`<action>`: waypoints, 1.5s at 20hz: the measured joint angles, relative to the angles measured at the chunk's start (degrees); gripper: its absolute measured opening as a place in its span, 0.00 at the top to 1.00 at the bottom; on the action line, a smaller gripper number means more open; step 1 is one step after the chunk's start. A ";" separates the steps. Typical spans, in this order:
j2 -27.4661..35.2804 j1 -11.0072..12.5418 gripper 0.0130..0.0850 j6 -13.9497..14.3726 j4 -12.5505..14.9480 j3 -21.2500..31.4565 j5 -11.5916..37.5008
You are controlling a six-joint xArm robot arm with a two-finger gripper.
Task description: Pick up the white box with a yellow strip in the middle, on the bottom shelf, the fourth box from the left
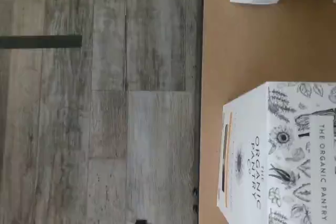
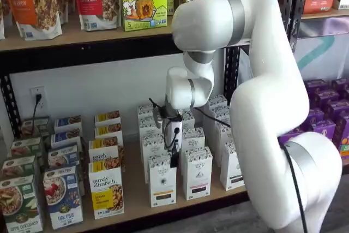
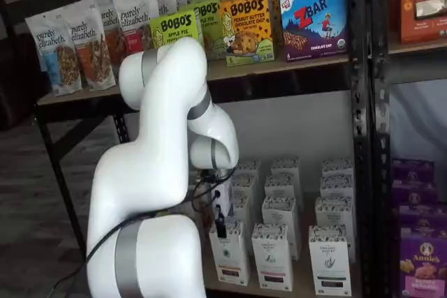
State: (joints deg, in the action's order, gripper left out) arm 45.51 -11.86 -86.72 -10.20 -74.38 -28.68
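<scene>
Wood-plank floor below, tan bottom shelf [image 2: 133,197] | white box with a yellow strip [image 2: 162,181] upright at front edge, left of 2 matching cartons | end effector [image 2: 174,159] just above it, finger gap cannot be told | likely light, thin crushable cardboard; pinch narrow sides near top, gently.

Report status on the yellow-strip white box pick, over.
Tool above white box with a yellow strip, fingers side-on, state unclear. Box upright at front of bottom shelf, ungrasped. Matching carton close alongside.
</scene>
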 joint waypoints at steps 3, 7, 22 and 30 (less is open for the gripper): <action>1.00 -0.11 0.00 4.66 5.15 -1.22 -1.18; 1.77 -0.22 0.00 4.52 4.90 -1.68 -0.75; 8.55 0.11 0.00 2.99 3.46 -9.88 0.01; 12.66 0.66 0.00 2.87 3.83 -15.32 -1.76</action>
State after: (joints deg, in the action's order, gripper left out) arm 58.17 -11.20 -83.85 -6.37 -89.70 -30.44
